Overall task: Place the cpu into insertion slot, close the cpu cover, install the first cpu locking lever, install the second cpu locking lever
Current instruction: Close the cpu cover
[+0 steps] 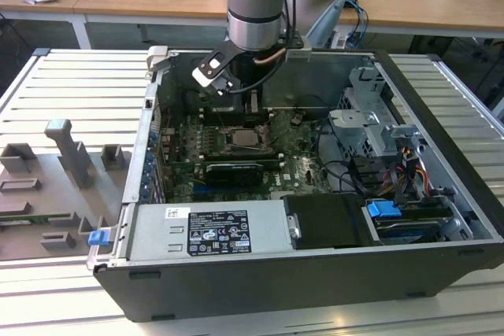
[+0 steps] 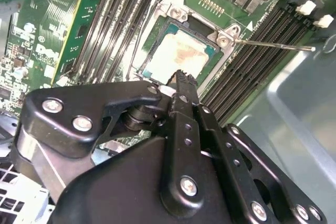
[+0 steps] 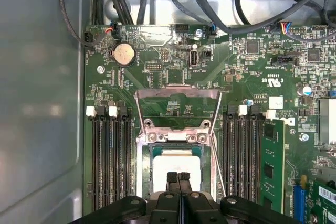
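Inside PC case (image 1: pixel 236 293), at 12 o'clock of insertion slot (image 1: pixel 228 140) in exterior view: pincer (image 1: pixel 253 112) pressed together, tips over seated cpu (image 3: pixel 164 165), probably to press it down.

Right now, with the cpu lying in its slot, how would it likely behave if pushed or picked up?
Probably stiff: the cpu is a flat square with a metal top. Likely hard to pinch, since it lies low and its top looks smooth. It should not roll or tip, being so flat.
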Robot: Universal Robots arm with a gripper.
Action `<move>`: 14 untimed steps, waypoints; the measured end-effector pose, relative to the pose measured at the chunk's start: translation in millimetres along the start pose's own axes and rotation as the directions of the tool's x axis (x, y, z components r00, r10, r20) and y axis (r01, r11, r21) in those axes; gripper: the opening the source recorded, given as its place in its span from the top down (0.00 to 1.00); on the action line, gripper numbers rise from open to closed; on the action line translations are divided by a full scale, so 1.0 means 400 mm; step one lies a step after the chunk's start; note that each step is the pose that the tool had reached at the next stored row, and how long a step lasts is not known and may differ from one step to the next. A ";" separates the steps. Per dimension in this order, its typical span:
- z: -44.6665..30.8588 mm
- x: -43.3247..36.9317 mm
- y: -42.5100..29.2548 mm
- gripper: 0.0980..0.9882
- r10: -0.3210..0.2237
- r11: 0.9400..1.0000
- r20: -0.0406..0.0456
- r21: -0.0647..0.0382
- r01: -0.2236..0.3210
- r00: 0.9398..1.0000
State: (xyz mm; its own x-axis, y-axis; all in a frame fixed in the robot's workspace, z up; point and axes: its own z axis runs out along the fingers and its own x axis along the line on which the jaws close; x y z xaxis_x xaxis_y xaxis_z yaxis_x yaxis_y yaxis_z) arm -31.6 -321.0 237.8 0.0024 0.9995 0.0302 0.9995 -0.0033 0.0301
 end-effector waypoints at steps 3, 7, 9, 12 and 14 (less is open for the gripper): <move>0.001 0.000 0.024 0.99 0.000 1.000 0.000 0.001 0.000 1.000; -0.012 0.000 0.025 0.99 0.000 1.000 0.000 0.001 0.000 1.000; -0.026 0.001 0.026 0.99 0.000 1.000 0.000 0.000 0.000 1.000; -0.028 0.001 0.038 0.99 0.000 1.000 0.000 0.000 0.000 1.000; -0.028 0.001 0.056 0.99 0.000 1.000 0.000 0.001 0.000 1.000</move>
State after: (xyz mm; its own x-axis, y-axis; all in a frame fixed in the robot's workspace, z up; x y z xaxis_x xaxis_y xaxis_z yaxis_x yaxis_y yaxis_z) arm -9.7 -321.0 249.6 0.0027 0.9995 0.0304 0.9996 -0.0036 0.0295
